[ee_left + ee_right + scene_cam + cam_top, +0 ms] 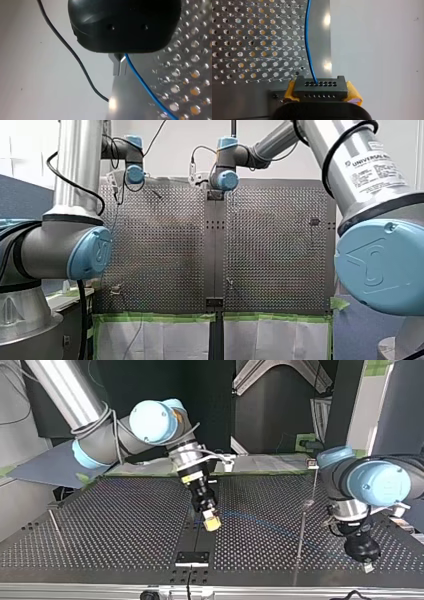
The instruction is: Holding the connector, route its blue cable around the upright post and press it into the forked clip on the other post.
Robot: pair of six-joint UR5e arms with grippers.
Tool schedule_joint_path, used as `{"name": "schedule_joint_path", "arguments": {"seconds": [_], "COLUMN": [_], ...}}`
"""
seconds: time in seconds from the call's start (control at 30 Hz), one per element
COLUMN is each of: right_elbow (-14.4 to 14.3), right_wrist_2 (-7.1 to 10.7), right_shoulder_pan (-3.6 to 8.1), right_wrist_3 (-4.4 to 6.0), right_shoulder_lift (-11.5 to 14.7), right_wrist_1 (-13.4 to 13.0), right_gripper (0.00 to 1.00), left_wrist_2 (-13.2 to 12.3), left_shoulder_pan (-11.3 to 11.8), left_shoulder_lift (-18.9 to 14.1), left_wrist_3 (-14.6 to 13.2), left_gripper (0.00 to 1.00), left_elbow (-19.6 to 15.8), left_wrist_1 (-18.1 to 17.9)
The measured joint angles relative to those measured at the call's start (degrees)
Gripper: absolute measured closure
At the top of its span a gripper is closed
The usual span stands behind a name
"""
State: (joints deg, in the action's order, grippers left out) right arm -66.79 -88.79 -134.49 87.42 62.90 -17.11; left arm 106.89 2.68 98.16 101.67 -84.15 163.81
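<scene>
My right gripper point(320, 92) has its yellow pads shut on a black connector point(320, 87) with rows of holes. The blue cable point(308, 42) leaves the connector and runs ahead over the perforated plate. In the top view my right gripper point(212, 523) hangs low over the table's middle strip, and the blue cable point(252, 520) trails toward the view's right. A thin upright post point(301, 532) stands there, with a second thin post point(314, 482) behind it. My left gripper point(368, 564), black with metal fingers point(117, 67), is shut with the blue cable point(142, 82) running out from between them.
A loose black wire point(75, 56) hangs beside my left gripper. A small black plate point(192, 557) lies on the centre strip near the table's near edge. Another thin rod point(53, 521) stands at the top view's left. Green tape point(160, 317) lines the table edge in the front view.
</scene>
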Motion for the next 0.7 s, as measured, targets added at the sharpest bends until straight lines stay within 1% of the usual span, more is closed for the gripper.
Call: {"name": "schedule_joint_path", "arguments": {"seconds": [0.13,0.37,0.53,0.7], "right_elbow": [0.2,0.2,0.2,0.2], "right_wrist_2": [-0.98,-1.72,-2.25,-2.72], "right_shoulder_pan": [0.19,0.57,0.79,0.93], "right_wrist_3": [0.02,0.23,0.35,0.39], "right_shoulder_lift": [-1.3,-2.2,-2.5,-2.6], "right_wrist_1": [-0.5,-1.2,-1.3,-1.4], "right_gripper": [1.00,1.00,1.00,1.00], "left_wrist_2": [-1.8,-4.9,-5.0,-4.8], "left_shoulder_pan": [0.1,-0.1,-0.3,-0.3], "left_shoulder_lift": [0.7,0.8,0.8,0.8], "left_wrist_3": [-0.1,-0.3,-0.3,-0.1], "left_gripper": [1.00,1.00,1.00,1.00], "left_elbow": [-0.3,-1.5,-1.7,-3.1], "left_wrist_1": [0.0,0.4,1.2,1.1]}}
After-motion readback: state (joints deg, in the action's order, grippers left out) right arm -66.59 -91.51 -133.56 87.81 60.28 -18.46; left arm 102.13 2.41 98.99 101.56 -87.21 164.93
